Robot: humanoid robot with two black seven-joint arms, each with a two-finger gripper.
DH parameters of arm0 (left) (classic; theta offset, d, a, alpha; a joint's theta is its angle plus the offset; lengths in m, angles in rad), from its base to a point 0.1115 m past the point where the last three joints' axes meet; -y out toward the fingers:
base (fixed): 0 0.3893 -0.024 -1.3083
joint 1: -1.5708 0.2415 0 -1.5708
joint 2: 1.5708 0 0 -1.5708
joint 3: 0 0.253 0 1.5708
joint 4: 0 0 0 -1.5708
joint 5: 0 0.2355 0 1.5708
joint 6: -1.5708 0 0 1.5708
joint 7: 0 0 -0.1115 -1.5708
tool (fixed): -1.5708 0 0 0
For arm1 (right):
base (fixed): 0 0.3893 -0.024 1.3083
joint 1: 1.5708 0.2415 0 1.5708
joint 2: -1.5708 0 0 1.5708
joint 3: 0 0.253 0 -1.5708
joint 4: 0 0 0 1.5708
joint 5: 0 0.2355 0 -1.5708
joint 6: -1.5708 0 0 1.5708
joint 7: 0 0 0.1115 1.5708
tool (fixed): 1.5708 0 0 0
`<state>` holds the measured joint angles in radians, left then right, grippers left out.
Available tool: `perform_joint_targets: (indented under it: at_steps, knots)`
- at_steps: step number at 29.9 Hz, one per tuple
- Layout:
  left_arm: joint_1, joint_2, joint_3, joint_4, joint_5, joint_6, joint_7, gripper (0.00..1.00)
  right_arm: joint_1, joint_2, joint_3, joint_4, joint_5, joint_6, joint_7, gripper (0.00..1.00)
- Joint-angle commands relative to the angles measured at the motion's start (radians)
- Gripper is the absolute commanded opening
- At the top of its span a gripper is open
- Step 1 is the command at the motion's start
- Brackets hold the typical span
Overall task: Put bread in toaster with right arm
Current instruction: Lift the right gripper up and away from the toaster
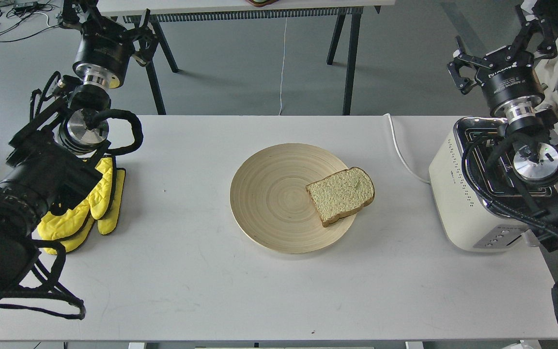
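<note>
Head view: bread [341, 195] lies on my wooden plate [269, 198] — right gripper [497, 51] spread, empty, above the toaster [458, 194]; left gripper [107, 22] unclear.

On my right gripper [497, 51] there is white lettering. I can read the words "Adaptive Gripper"; the bigger word above is not clear.

Tan bread [340, 195] lies flat; cream toaster [458, 194] stands right.
</note>
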<state>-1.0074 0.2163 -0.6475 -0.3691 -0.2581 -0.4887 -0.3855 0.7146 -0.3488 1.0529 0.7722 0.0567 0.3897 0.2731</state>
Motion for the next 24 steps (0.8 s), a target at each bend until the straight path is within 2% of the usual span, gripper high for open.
perform_joint_targets:
  at_steps: [1, 5, 11, 15, 19, 24]
  knots:
    - [0.004, 0.006, -0.003, -0.001, -0.001, 0.0, -0.003, 1.0, -0.004, 0.001, 0.001, 0.002, 0.0, 0.006, -0.006, 0.99]
    - [0.006, 0.006, -0.004, -0.002, -0.003, 0.0, -0.018, 1.0, 0.0, 0.002, -0.001, 0.002, 0.0, 0.006, -0.006, 0.99]
    - [0.007, 0.002, -0.004, 0.001, -0.004, 0.0, -0.018, 1.0, 0.013, -0.007, -0.062, 0.004, -0.003, 0.057, -0.008, 0.99]
    - [0.009, -0.003, 0.0, -0.002, -0.001, 0.0, -0.015, 1.0, 0.019, -0.016, -0.096, 0.025, -0.027, 0.049, -0.002, 0.99]
    - [0.009, -0.002, 0.0, -0.002, -0.001, 0.0, -0.013, 1.0, 0.019, -0.041, -0.103, 0.039, -0.19, 0.006, 0.003, 0.98]
    - [0.009, -0.002, 0.0, -0.001, -0.001, 0.0, -0.012, 1.0, -0.023, -0.048, -0.129, 0.203, -0.417, -0.09, 0.005, 0.98]
